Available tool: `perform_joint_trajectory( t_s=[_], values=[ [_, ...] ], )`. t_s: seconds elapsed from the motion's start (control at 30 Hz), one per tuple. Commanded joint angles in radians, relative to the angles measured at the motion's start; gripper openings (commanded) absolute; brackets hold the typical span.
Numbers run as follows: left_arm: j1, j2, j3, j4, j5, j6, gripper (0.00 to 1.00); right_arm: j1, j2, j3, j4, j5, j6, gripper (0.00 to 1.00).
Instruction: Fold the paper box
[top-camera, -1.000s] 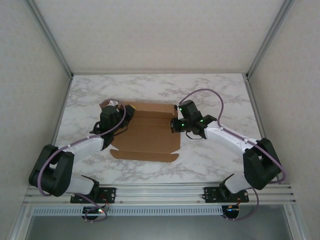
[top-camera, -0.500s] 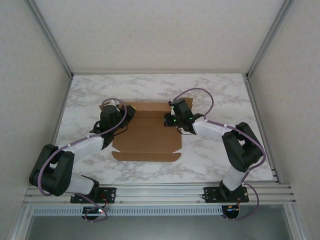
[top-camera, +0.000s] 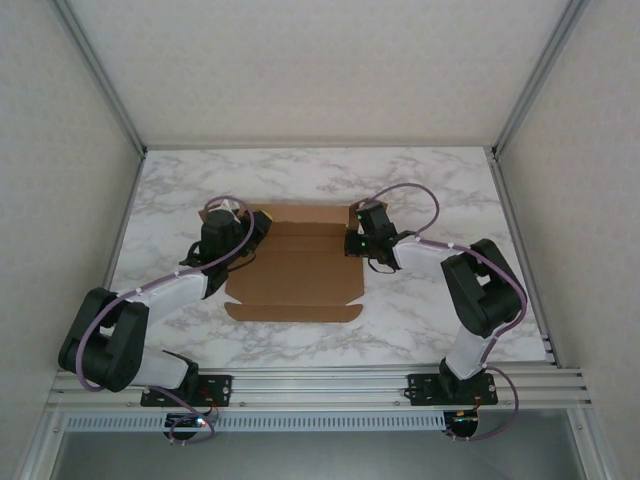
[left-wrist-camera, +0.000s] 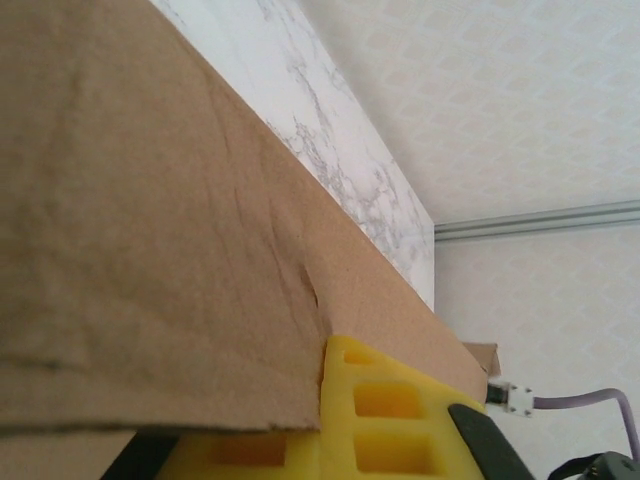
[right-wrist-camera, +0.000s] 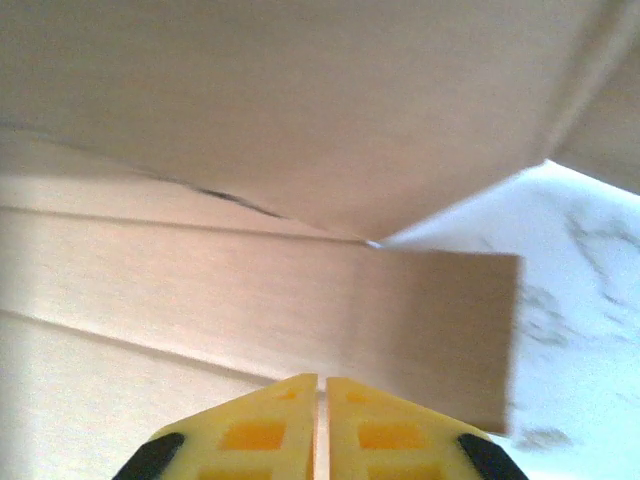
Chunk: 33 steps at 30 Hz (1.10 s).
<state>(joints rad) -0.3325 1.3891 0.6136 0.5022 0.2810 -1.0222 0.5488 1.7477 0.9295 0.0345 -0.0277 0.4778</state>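
Note:
The paper box (top-camera: 290, 272) lies as a partly folded brown cardboard sheet in the middle of the marble table (top-camera: 420, 180), with a strip flap along its near edge. My left gripper (top-camera: 254, 232) is at the box's left edge. In the left wrist view the cardboard (left-wrist-camera: 150, 250) ends right at the seam of the left gripper (left-wrist-camera: 325, 345), which is shut on the raised back wall. My right gripper (top-camera: 352, 243) is at the box's right edge. Over the cardboard panels (right-wrist-camera: 250, 290), the right gripper (right-wrist-camera: 321, 378) has its yellow fingertips almost touching and nothing between them.
Pale enclosure walls with aluminium posts (top-camera: 110, 90) close in the table at the left, right and back. A metal rail (top-camera: 320, 385) with both arm bases runs along the near edge. Bare marble (right-wrist-camera: 580, 300) lies just right of the box.
The right gripper swung left over the box's right part, then drew back to its right edge, and the right elbow folded in. The left arm and the box have stayed put.

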Motion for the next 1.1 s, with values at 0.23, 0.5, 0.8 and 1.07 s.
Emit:
perform_joint_trajectory(
  t_s=[0.23, 0.5, 0.8, 1.07],
  values=[
    [-0.007, -0.003, 0.005, -0.096, 0.025, 0.051, 0.00, -0.121, -0.067, -0.041, 0.027, -0.125, -0.059, 0.30],
    [-0.007, 0.022, 0.033, -0.103, 0.013, 0.010, 0.00, -0.132, 0.018, -0.002, -0.002, -0.199, -0.016, 0.42],
    [-0.008, 0.063, 0.063, -0.096, 0.017, -0.018, 0.00, -0.145, 0.075, 0.042, -0.004, -0.234, 0.013, 0.48],
    [-0.008, 0.066, 0.068, -0.110, 0.013, -0.016, 0.00, -0.149, 0.051, 0.017, 0.121, -0.374, 0.077, 0.44]
  ],
)
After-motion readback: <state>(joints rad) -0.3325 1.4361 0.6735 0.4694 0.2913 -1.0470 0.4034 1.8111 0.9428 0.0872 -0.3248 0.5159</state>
